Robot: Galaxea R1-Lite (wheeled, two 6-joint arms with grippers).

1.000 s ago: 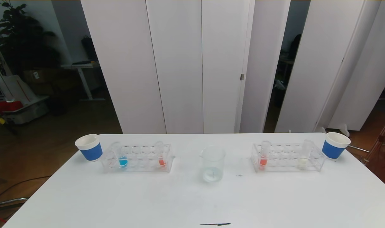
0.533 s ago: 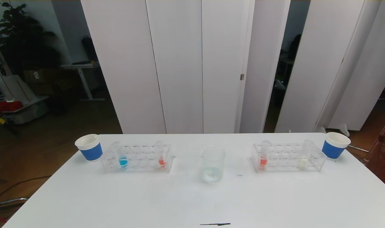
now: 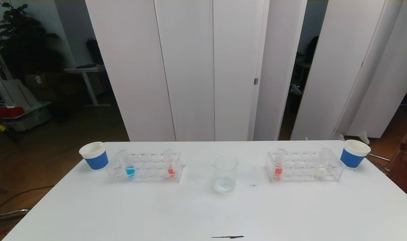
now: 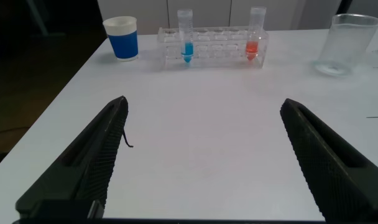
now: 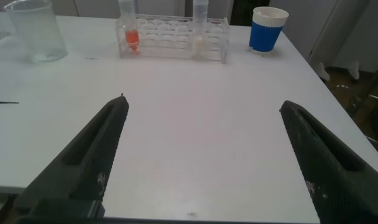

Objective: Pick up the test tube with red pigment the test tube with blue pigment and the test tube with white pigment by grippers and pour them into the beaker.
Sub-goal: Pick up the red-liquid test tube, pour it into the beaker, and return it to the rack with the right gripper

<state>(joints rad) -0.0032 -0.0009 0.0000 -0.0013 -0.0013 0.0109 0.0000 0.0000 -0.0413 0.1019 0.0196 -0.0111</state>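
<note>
The clear beaker (image 3: 224,173) stands mid-table between two clear racks. In the left rack (image 3: 145,167) stand the blue-pigment tube (image 3: 129,168) and a red-pigment tube (image 3: 170,167). The right rack (image 3: 304,166) holds another red-pigment tube (image 3: 279,166) and the white-pigment tube (image 3: 321,167). Neither arm shows in the head view. My left gripper (image 4: 202,106) is open over bare table near the front edge, far short of the blue tube (image 4: 186,45) and red tube (image 4: 255,40). My right gripper (image 5: 202,104) is open too, well short of the red tube (image 5: 130,30) and white tube (image 5: 200,34).
A blue-and-white paper cup (image 3: 94,155) stands at the far left by the left rack, another cup (image 3: 354,153) at the far right. A short dark mark (image 3: 227,237) lies near the table's front edge. White panels stand behind the table (image 3: 203,214).
</note>
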